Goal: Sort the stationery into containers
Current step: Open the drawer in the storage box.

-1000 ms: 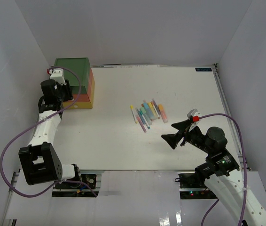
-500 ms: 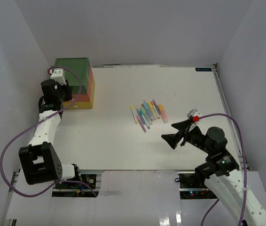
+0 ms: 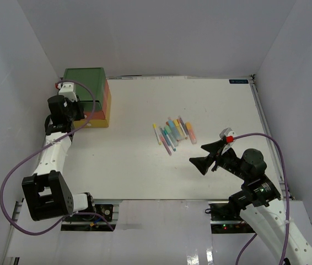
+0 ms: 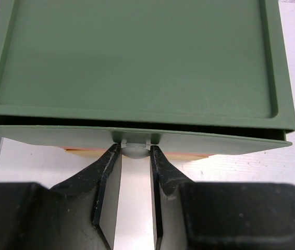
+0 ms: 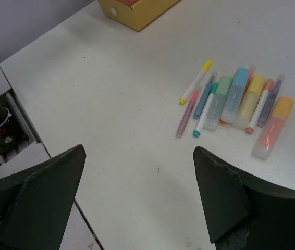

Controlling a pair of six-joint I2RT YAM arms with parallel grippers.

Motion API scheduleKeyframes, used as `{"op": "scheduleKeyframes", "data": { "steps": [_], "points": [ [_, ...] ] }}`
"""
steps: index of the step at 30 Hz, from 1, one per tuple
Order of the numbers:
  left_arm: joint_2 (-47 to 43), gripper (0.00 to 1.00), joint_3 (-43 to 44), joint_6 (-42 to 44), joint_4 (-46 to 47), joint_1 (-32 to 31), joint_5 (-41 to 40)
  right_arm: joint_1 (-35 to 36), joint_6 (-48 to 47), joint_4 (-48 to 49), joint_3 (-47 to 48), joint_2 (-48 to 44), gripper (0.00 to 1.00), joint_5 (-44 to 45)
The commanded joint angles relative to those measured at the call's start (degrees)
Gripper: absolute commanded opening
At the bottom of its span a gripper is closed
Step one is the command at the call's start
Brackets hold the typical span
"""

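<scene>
**Pinching the little knob to open the green drawer**

Pulling a drawer open starts with the right spot to hold, and that spot is the small white knob [image 4: 135, 150]. The left end effector [image 4: 135, 156] has its two dark fingers [image 4: 108, 172] on either side of that knob and looks pinched onto it. The knob sits in the middle of the front of the green drawer [image 4: 137, 57], which is the top one of the containers [image 3: 92, 105]. They stand at the far left of the table [image 3: 145, 165], with an orange one and a yellow one under the green.

The knob is round, hard and probably smooth, so it could slip out if the pinch is weak. A straight pull toward the arm looks safest. The boxes look light, so the whole stack might slide along with the drawer.

The stationery [image 3: 173, 133] lies in a little bunch near the middle of the table, well apart from the containers. In the right wrist view the pens [image 5: 236, 101] lie side by side, some touching. They look thin, stiff and light. They may roll. Grabbing one across its middle seems best, and one at the edge of the bunch looks easiest.

The right end effector [image 3: 206, 157] hangs above the table near the pens, spread wide, holding nothing.
</scene>
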Motion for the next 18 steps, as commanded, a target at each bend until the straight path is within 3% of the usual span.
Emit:
{"op": "scheduleKeyframes", "data": {
  "steps": [1,18],
  "points": [
    [-4.7,0.16,-1.0,0.3,-0.6,-0.1,0.3,0.2,-0.4,2.3,0.1,-0.8,0.9,-0.4],
    [-17.5,0.2,-9.3,-1.2,-8.3,-0.1,-0.4,0.2,0.0,3.5,-0.3,-0.5,0.9,-1.2]
  ]
}}
